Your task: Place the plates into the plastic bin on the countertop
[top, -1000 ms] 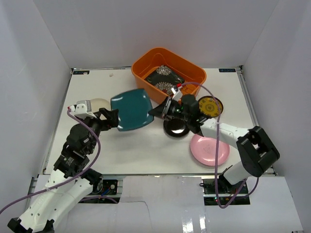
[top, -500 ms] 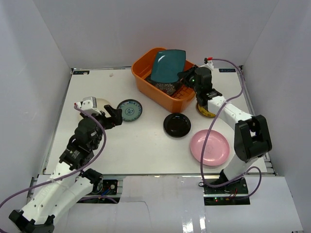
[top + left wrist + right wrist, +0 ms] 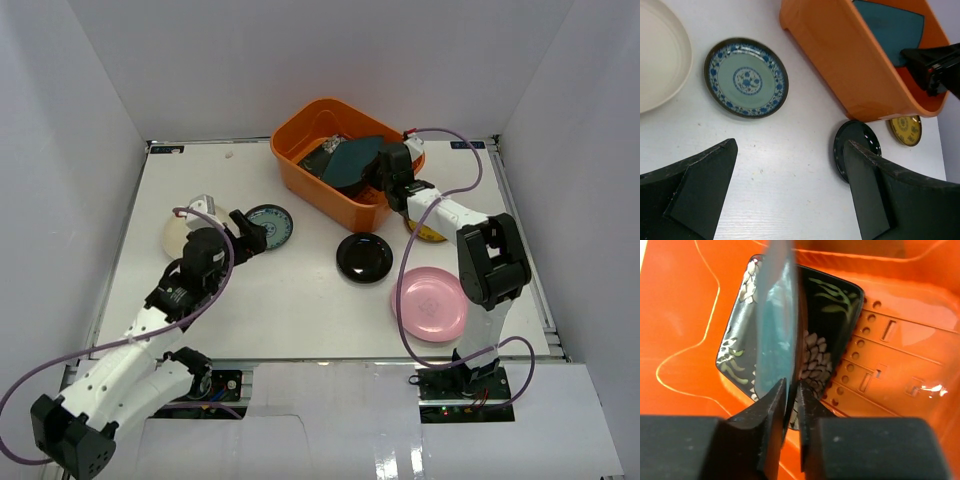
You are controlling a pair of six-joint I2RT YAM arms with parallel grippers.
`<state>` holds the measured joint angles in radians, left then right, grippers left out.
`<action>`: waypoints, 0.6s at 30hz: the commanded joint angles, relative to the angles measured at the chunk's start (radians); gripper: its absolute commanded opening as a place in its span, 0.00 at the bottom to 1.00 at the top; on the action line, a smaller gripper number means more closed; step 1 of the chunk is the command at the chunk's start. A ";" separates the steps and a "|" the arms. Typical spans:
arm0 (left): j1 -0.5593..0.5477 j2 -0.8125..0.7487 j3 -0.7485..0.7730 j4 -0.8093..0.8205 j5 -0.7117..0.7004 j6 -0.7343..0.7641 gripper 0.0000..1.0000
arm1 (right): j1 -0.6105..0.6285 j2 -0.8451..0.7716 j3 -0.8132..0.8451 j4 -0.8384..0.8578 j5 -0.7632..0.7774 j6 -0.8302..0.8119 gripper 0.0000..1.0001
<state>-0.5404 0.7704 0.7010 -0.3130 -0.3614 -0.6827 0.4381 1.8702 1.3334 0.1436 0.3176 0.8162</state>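
While in bin [image 3: 680, 300], teal plate [image 3: 775, 325] between end effector [image 3: 791, 387] jaws

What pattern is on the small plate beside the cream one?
Small plate: pale teal, blue floral border and centre; left wrist view.

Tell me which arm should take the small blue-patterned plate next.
Left, I'd say. The left arm holds its jaws open next to the small blue-patterned plate, with nothing in between. The right arm reaches into the orange bin, its jaws opening to let go of the edge of the teal square plate.
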 commanded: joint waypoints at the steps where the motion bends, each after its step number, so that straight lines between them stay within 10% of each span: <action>1: 0.000 0.058 -0.023 0.020 0.001 -0.123 0.98 | 0.011 0.004 0.096 0.062 -0.023 0.006 0.30; 6: 0.031 0.127 -0.052 0.051 -0.030 -0.179 0.98 | 0.013 -0.005 0.096 -0.005 -0.077 -0.043 0.75; 11: 0.208 0.179 -0.118 0.074 0.082 -0.225 0.98 | 0.022 -0.069 0.078 -0.044 -0.042 -0.135 1.00; 18: 0.482 0.173 -0.250 0.112 0.213 -0.270 0.96 | 0.027 -0.175 0.064 -0.107 -0.107 -0.281 0.91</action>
<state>-0.1196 0.9604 0.4736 -0.2287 -0.2214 -0.9180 0.4614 1.7969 1.3956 0.0227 0.2401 0.6209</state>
